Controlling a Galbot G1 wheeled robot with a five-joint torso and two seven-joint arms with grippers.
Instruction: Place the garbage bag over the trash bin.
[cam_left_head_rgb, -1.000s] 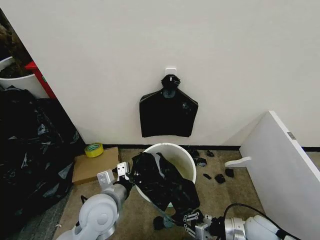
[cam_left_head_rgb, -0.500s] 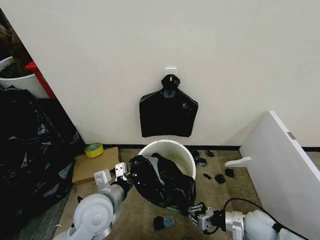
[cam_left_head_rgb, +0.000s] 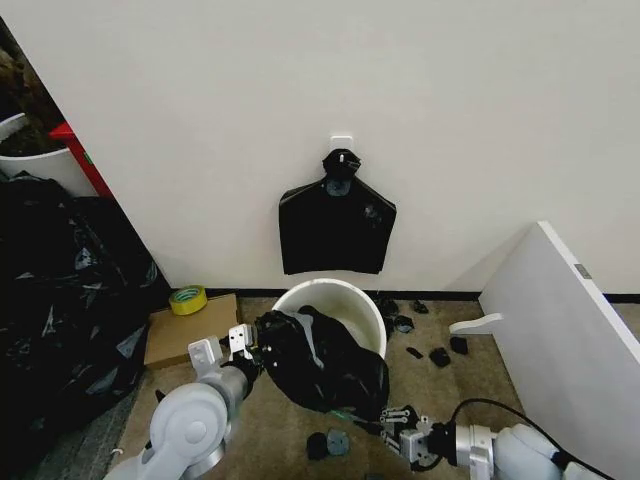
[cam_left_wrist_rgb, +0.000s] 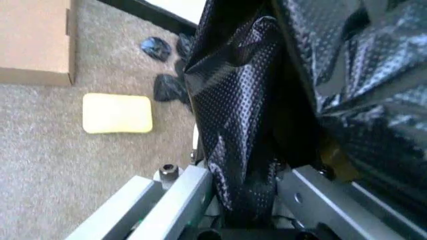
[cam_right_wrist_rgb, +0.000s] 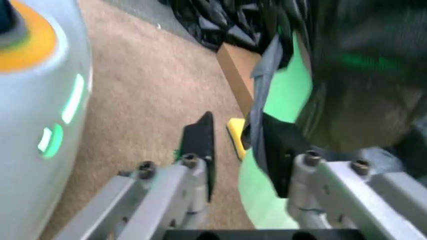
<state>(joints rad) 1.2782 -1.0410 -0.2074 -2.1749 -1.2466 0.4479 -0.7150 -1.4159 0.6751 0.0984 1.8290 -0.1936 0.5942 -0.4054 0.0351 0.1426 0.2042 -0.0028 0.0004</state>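
The trash bin, a round white bucket, stands on the carpet below the wall hook. The garbage bag, glossy and crinkled, lies over the bin's near rim and hangs down its front, hiding the near wall. My left gripper is at the bag's left edge and is shut on a fold of the garbage bag, with the left gripper showing plastic pinched between its fingers. My right gripper sits low by the bag's bottom right corner. In the wrist view the right gripper stands open, the bag hanging beside one finger.
A flat black bundle hangs on the wall above the bin. To the left are a cardboard box with a tape roll and a heap of black plastic. A white board leans at right. Black scraps and a yellow sponge lie on the carpet.
The right gripper has drifted a little to the right and the bag's lower edge has shifted slightly left. The bin has shifted slightly toward the wall. The left gripper has kept its hold.
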